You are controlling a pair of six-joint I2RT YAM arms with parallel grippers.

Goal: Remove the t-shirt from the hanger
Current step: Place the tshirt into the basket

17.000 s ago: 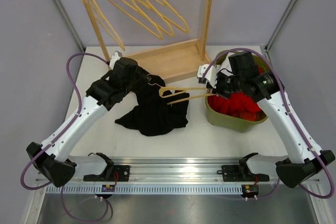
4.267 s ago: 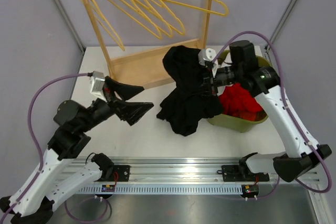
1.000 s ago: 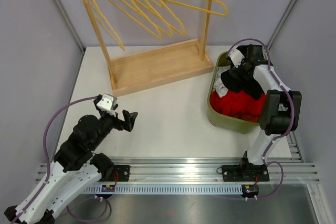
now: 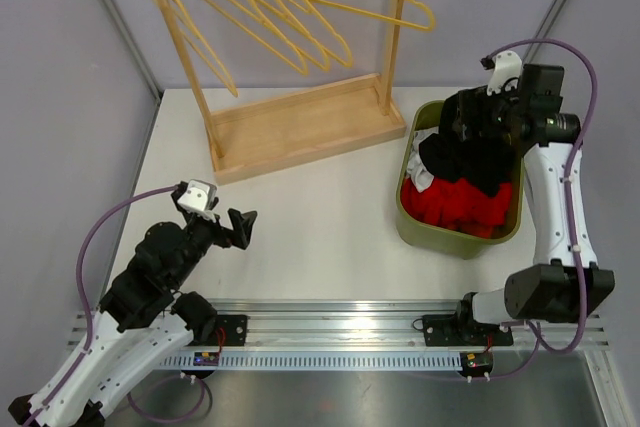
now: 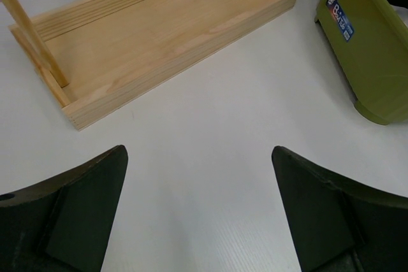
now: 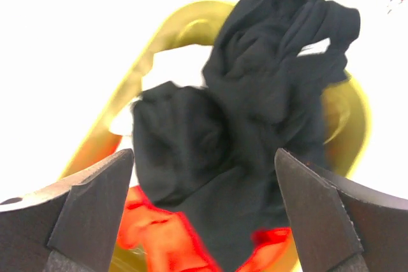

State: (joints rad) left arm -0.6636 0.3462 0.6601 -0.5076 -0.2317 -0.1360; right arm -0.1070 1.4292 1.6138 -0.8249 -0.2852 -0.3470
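Top external view first, and nearest to us the left gripper (image 4: 240,227) hangs high over the bare table (image 4: 320,237) with its jaws spread wide and nothing in them. Its own wrist camera agrees: we see only white tabletop between the fingers (image 5: 83,208). Moving out to the right, the green bin (image 4: 410,217) comes up, and there's our black shirt (image 4: 465,157), bunched on top of red cloth (image 4: 460,202) inside it. The right gripper (image 4: 470,117) hovers just over the far end of the bin, jaws fully apart and empty. From its wrist, the shirt (image 6: 255,93) lies crumpled below the open fingers, apart from them as far as we can tell. Farthest back, the yellow hangers (image 4: 300,7) hang bare on the wooden rack (image 4: 300,127). We'd call the shirt off and binned, so this is the let-go stage. Next calls for a clean lift of the right arm, straight up so no fold snags, then a pull-back toward its base.
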